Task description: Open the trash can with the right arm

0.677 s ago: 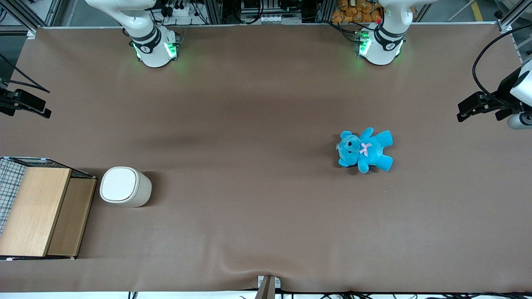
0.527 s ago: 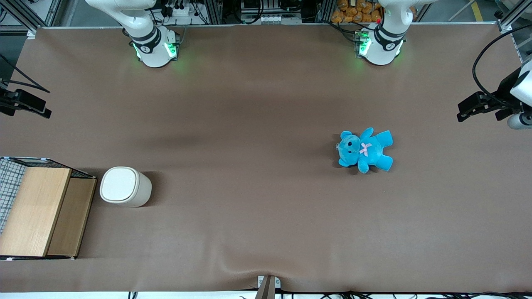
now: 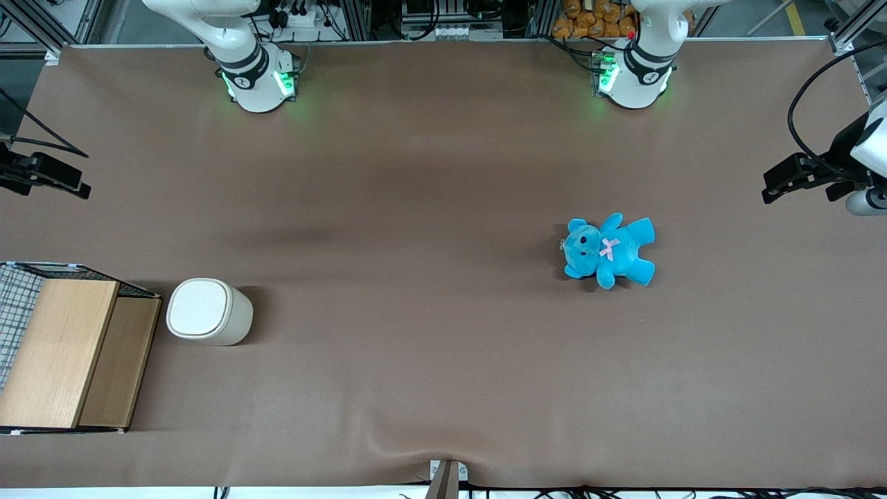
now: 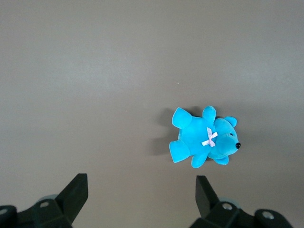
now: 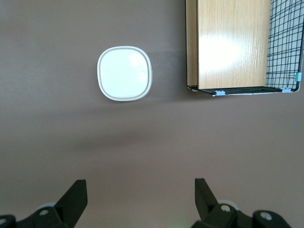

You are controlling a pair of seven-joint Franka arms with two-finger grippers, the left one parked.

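Since the earlier front frames your slim black gripper (image 3: pixel 48 179) has barely moved at the working arm's table edge; nothing else has moved. Front view: small cream-white plastic trash can (image 3: pixel 208 311), lid shut, sits just beside the light wooden box (image 3: pixel 66 350). Blue plush teddy (image 3: pixel 608 251) lies well apart, toward the parked arm's end. Right wrist view: fingers (image 5: pixel 76 195) spread wide, empty, above the can (image 5: pixel 125 73) and box (image 5: pixel 230 43).
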